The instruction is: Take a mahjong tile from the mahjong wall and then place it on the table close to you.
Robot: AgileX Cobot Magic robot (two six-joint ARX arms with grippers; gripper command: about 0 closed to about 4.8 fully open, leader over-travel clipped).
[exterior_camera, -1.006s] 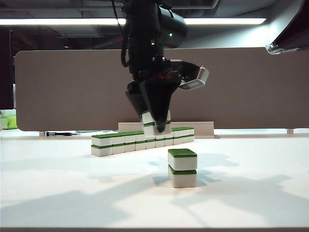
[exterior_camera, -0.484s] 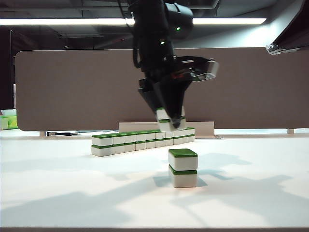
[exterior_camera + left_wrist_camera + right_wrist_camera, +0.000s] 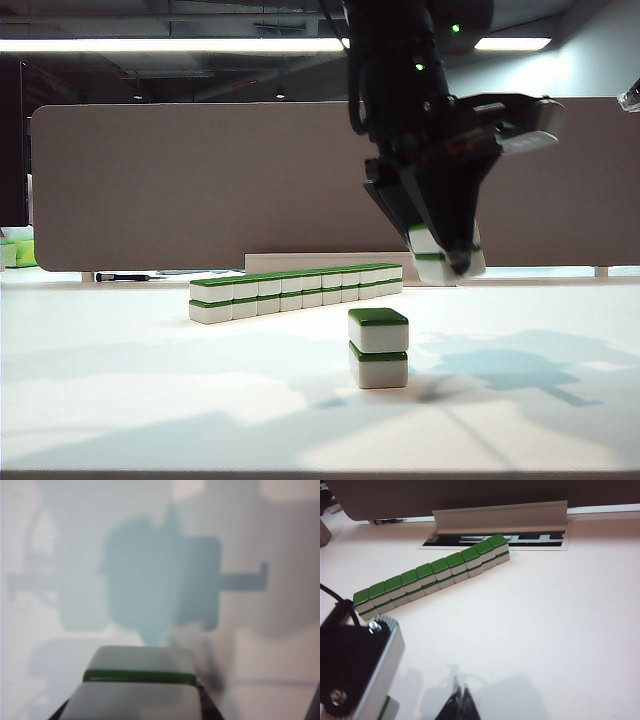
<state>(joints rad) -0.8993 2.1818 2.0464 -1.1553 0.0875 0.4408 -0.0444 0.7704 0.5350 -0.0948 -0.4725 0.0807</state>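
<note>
Hovering above the tabletop (image 3: 120, 390), the left hand (image 3: 447, 252) grips a pair of mahjong tiles (image 3: 446, 255), one stacked on the other, with green bands showing between the white faces. Its jaws stand partly closed, clamped on the pair. In the left wrist view the same tiles (image 3: 137, 687) sit between the jaws, with bare tabletop and the arm's shadow beneath them.

The held tiles hang clear of the surface, to the right of and slightly behind the short two-tile stack (image 3: 378, 347) as the exterior view shows it. The mahjong wall (image 3: 296, 290) lies well apart to the left and farther back, its long axis running diagonally away from the camera.

The right hand is not visible in the exterior view; its wrist view shows the mahjong wall (image 3: 432, 575) and only dark tips at the frame edge, so its opening cannot be determined.

The next move appears to be a straight descent: the free tabletop lies directly below the left hand. The short stack stands near, so lateral clearance from it should be kept.
</note>
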